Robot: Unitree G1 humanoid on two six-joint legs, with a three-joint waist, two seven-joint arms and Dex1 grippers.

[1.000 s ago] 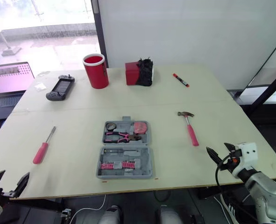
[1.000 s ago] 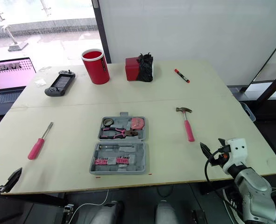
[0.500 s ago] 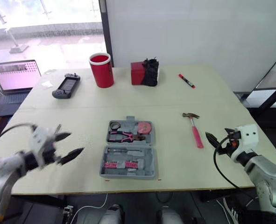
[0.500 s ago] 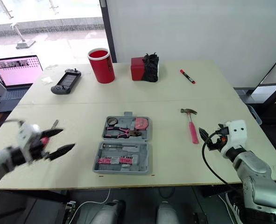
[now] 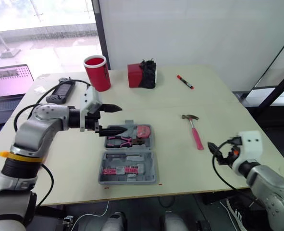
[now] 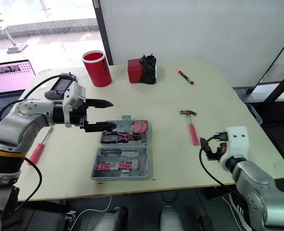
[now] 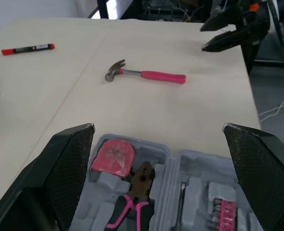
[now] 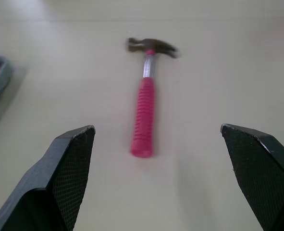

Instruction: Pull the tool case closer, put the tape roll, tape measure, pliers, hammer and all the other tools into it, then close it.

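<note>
The grey tool case [image 5: 153, 166] lies open at mid-table. It holds pink-handled pliers [image 5: 120, 140], a pink tape measure [image 5: 144, 131] and a strip of pink bits [image 5: 121, 170]. My left gripper [image 5: 117, 119] hovers open over the case's far left corner, fingers pointing right. The pink-handled hammer [image 5: 195, 131] lies to the right of the case. My right gripper [image 5: 214, 153] stands open just short of the hammer's handle end [image 8: 142, 144]. A pink-handled screwdriver [image 6: 36, 153] lies left of the case, partly hidden by my left arm.
At the back stand a red cup [image 5: 97, 73] and a red box with a black bundle [image 5: 142, 75]. A red marker [image 5: 185, 82] lies back right, a game controller [image 5: 59, 92] back left. A laptop [image 5: 7, 81] sits off the table's left side.
My left arm has swung up from the table's front left edge to above the case, gripper still open. The right gripper stays near the hammer's handle. The camera has shifted.
</note>
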